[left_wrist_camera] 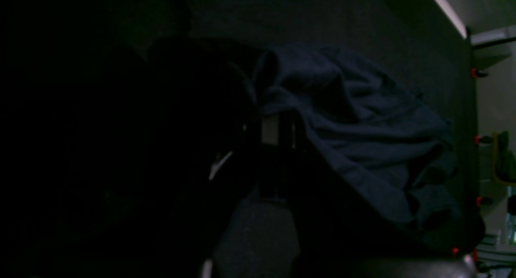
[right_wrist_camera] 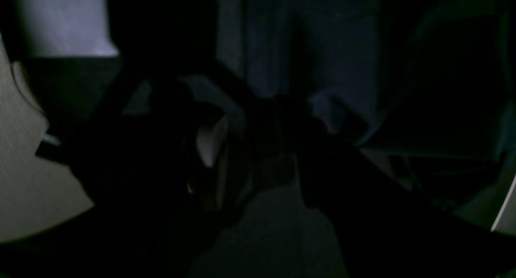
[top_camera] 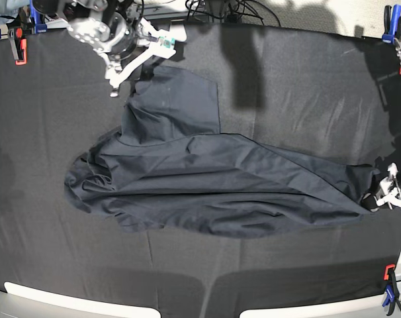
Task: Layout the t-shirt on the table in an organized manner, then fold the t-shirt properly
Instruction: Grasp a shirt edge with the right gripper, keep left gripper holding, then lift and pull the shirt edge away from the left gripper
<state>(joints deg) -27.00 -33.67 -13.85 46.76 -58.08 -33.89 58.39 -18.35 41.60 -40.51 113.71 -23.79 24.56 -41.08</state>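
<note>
The dark navy t-shirt [top_camera: 214, 185] lies crumpled across the middle of the table [top_camera: 300, 73], with one flat panel [top_camera: 177, 106] reaching up toward the far left. My right gripper [top_camera: 131, 74] hovers at that panel's top corner; the right wrist view is too dark to show whether its jaws hold cloth. My left gripper [top_camera: 382, 194] sits at the shirt's right end, shut on a bunched edge of the fabric. In the left wrist view the t-shirt [left_wrist_camera: 363, 125] trails away in folds over the black table [left_wrist_camera: 403, 36].
Red and blue clamps hold the cloth at the corners [top_camera: 18, 46], [top_camera: 388, 23], [top_camera: 388, 277]. Cables and equipment lie along the far edge [top_camera: 220, 10]. The table's pale front edge [top_camera: 75, 301] runs along the bottom.
</note>
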